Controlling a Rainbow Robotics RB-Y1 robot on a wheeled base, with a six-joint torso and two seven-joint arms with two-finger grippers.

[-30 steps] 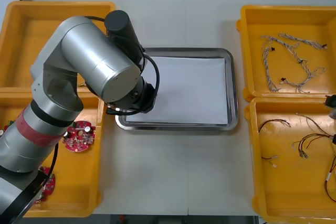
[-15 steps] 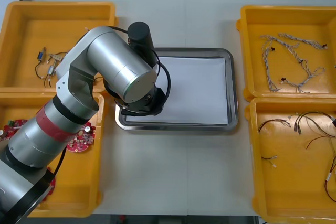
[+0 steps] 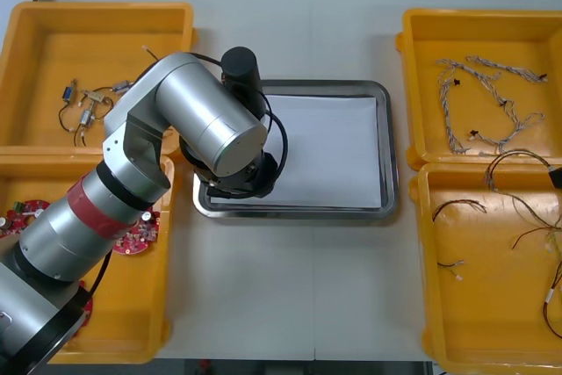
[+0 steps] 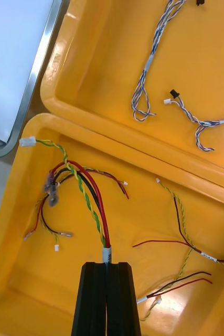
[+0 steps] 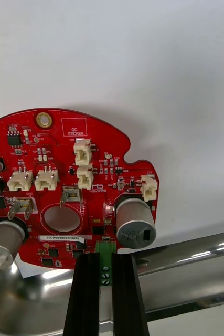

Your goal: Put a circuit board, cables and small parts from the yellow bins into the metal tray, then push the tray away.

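**Over the tray's near-left corner: board ready to drop**

Left gripper is clamped on the board's edge. The board reaches past the fingertips over the tray's white floor, rim under the fingers. Right gripper pinches cables above its bin. Board-to-floor contact is unclear.

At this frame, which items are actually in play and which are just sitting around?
In play: left gripper, jaws shut on a circuit board over the metal tray; right gripper, jaws shut on a red and yellow cable over the near right bin.
Lying about: twisted blue and white cables, far right bin; small metal parts, far left bin; spare boards, near left bin.
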